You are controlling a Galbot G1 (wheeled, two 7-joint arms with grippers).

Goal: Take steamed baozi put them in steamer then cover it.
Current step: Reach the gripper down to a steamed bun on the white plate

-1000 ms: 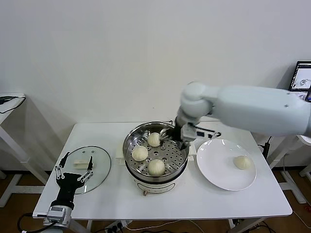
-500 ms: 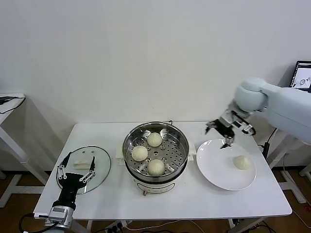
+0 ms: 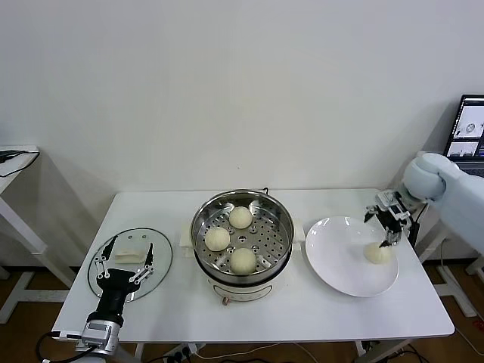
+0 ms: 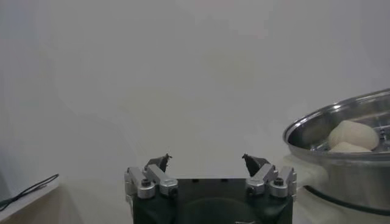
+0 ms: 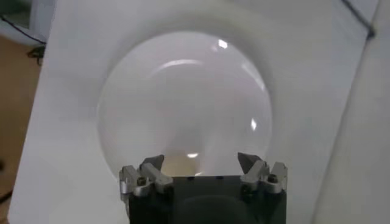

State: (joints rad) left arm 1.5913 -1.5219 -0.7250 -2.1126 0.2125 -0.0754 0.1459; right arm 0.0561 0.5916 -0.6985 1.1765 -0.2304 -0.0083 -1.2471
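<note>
From the head view, the steamer (image 3: 242, 236) stands mid-counter (image 3: 302, 318) with three baozi (image 3: 217, 239) sitting on its perforated floor, and a fourth bun (image 3: 378, 253) lies on the plate (image 3: 340, 265) just to the steamer's right. The right end effector (image 3: 389, 225) hangs directly above that bun, fingers spread wide, gripping nothing (whether it touches the bun, I can't make out). The cover (image 3: 130, 263) lies flat on the counter's left side, handle up, and the left end effector (image 3: 125, 261) is poised at its near edge, also wide open and empty. In the left wrist view, the left end effector (image 4: 207, 163) shows both fingertips well apart with only blank wall between them; the steamer (image 4: 341, 131) rim sits off to one side with two baozi (image 4: 353, 134) peeking over it. In the right wrist view, the right end effector (image 5: 201, 163) looks down at the plate (image 5: 183, 103), its fingers parted and a pale sliver of bun (image 5: 183, 165) just visible between them.
</note>
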